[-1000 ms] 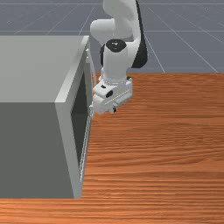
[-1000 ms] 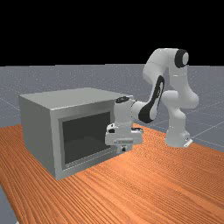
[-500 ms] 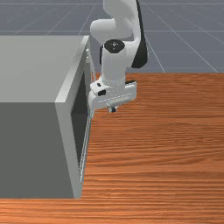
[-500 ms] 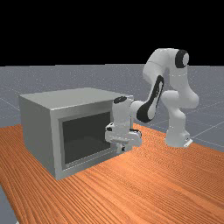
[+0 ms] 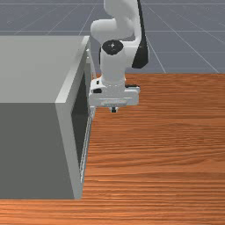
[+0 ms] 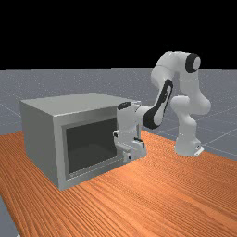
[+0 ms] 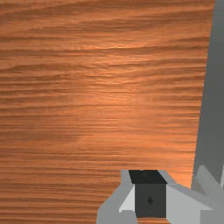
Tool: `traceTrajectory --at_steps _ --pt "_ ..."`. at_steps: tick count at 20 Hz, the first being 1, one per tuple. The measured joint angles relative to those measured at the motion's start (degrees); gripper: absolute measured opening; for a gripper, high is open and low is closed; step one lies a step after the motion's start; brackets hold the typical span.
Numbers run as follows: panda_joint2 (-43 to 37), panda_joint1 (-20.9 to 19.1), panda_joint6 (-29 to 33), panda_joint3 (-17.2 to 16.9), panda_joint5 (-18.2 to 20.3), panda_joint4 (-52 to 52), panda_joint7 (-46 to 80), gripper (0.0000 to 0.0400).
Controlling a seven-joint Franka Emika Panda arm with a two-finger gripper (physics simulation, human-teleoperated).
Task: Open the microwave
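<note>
In the front view the gripper (image 5: 114,110) points down beside the door side of the grey microwave (image 5: 30,70), its fingertips together and a small gap from the door. A thin pale handle (image 5: 92,66) runs along the door's far end, partly behind the hand. The far view has the gripper (image 6: 129,158) low before the right end of the microwave (image 6: 41,139), whose dark-windowed door (image 6: 90,143) is closed. The wrist view places the shut gripper (image 7: 150,192) above the wood, with the microwave's grey front (image 7: 214,87) alongside. Nothing is visible between the fingers.
The wooden table (image 5: 167,154) extends under the hand and away from the door. The arm's forearm (image 6: 159,104) reaches over from its base (image 6: 187,146), at the far view's right. The microwave's top (image 6: 83,102) stands about as high as the wrist.
My hand has turned about its upright axis, so its broad side now faces the front camera squarely. The fingertips have shifted only slightly. The microwave and its door have not moved.
</note>
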Motion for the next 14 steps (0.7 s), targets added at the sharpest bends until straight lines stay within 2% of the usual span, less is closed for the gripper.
traceTrajectory --at_steps 11,12,14 --pt "-2.83 -0.04 -0.11 0.34 -0.86 -1.14 -3.03 0.0000" --pt "-2.73 0.04 -1.05 0.50 -0.88 -0.67 -3.18 0.0000" --pt "-0.48 0.05 -9.87 1.36 -1.19 3.85 -4.65 0.0000"
